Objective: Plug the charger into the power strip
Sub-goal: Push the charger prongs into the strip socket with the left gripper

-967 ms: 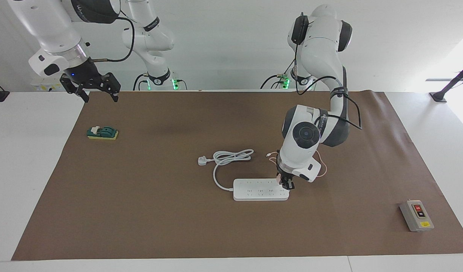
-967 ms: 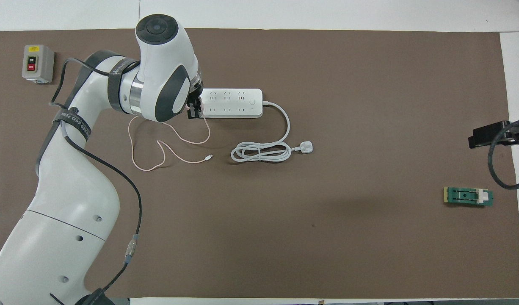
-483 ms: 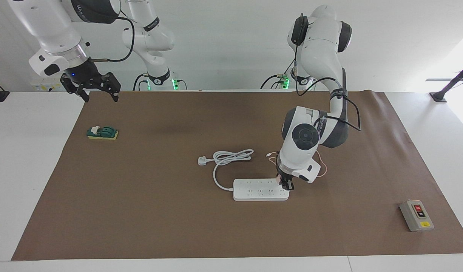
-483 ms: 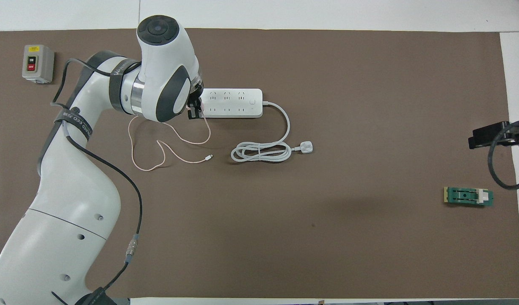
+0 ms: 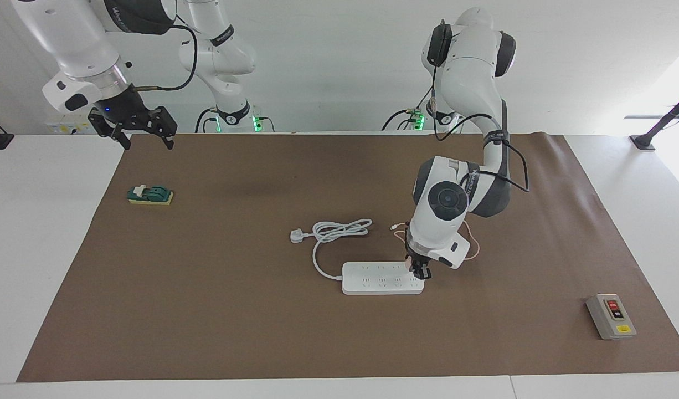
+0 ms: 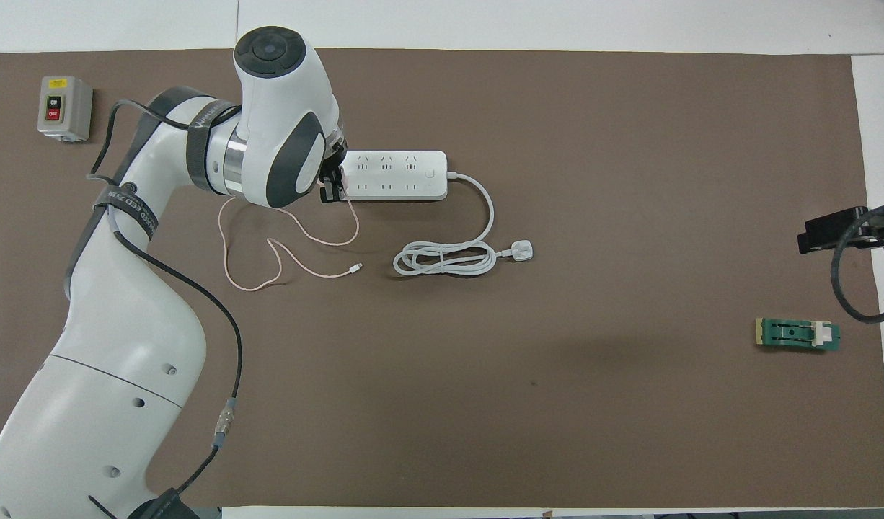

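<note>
While right hand (image 5: 143, 134) waits spread, left hand (image 5: 420, 270) still grips charger (image 5: 409, 262) at power strip (image 5: 381, 278).

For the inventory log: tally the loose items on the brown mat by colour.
White: 1, the power strip
Pink: 1, the charger, with cable
Grey: 1, the button box
Green: 1, the switch block
Total: 4

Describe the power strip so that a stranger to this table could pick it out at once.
Start at the brown mat and go to its middle, where the left gripper is down at one end of a flat white bar: that is the power strip. It carries two rows of sockets, unlike the three-pin plug on its coiled cord nearer the robots.
</note>
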`<state>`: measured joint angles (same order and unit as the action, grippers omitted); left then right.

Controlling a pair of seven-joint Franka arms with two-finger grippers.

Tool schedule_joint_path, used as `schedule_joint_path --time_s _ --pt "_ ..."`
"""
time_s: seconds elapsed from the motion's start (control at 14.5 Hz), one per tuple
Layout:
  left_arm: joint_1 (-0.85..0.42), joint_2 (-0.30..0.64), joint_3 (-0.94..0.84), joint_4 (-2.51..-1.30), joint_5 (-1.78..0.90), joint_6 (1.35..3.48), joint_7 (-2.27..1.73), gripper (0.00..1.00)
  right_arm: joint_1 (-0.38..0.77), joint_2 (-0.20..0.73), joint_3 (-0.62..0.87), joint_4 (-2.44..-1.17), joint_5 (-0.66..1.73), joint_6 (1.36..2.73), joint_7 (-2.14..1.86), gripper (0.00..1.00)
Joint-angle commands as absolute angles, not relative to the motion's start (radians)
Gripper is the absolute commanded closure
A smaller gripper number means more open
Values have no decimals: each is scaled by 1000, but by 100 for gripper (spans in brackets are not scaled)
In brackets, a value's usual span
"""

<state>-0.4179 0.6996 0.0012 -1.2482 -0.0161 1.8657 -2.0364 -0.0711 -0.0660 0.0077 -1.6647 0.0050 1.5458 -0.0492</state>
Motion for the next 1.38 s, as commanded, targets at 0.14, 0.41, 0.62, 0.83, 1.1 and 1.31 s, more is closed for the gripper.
schedule_joint_path --time_s 0.14,0.41,0.62,0.83,1.1,1.31 --pt "-443 745 15 -1270 -6 1934 -2051 100 -89 -86 23 -1684 -9 1542 -69 0" --pt "-453 739 17 -1287 -6 1971 -2078 100 -89 -86 23 -1683 -11 1542 -69 0" --pt "-460 718 17 -1330 14 2020 -2097 100 -89 -86 23 -1684 -11 1542 -69 0" --pt "-466 710 17 -1361 37 2056 -2125 100 -89 -86 23 -1683 -11 1542 -69 0" --pt "-468 712 17 -1361 37 2057 -2128 100 -89 -86 23 -1684 -11 1542 -69 0" --pt "-469 712 17 -1367 37 2075 -2144 100 -89 -86 23 -1684 -11 1542 -69 0"
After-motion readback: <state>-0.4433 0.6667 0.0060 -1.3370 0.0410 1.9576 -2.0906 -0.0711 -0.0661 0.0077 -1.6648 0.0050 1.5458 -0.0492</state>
